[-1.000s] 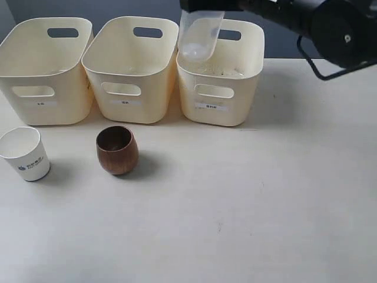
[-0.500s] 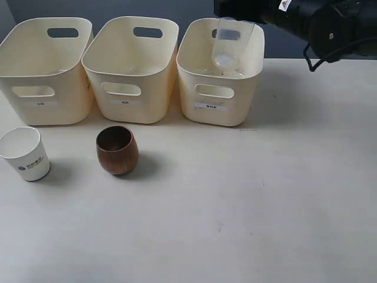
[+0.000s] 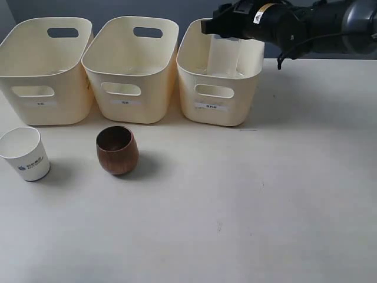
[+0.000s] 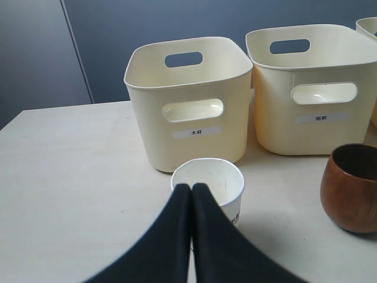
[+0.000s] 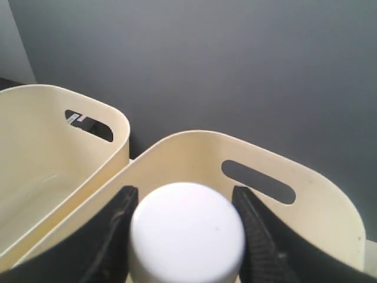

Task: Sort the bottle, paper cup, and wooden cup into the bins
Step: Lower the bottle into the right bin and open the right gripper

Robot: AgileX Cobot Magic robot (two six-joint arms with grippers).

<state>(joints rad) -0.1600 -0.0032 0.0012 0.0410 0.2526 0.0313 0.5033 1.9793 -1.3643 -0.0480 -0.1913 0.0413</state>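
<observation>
Pale table [image 3: 265,200], dark blue-grey wall [image 4: 118,35]

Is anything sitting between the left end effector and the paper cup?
Nothing visible does. The left end effector, shut, points straight at the paper cup; the wooden cup stands well off to one side.

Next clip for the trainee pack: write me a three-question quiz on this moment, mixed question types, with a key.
1. True or false: the clear plastic bottle with a white screw cap is being lowered into the rightmost cream plastic bin.
2. Which cup is nearer the left table edge in the exterior view: (A) the small white paper cup with blue print or (B) the rounded dark brown wooden cup?
3. Fill in: the left claw is ____.

Key: 1 true; 2 A; 3 shut. The right claw flanks the bottle's cap and grips the bottle.
</observation>
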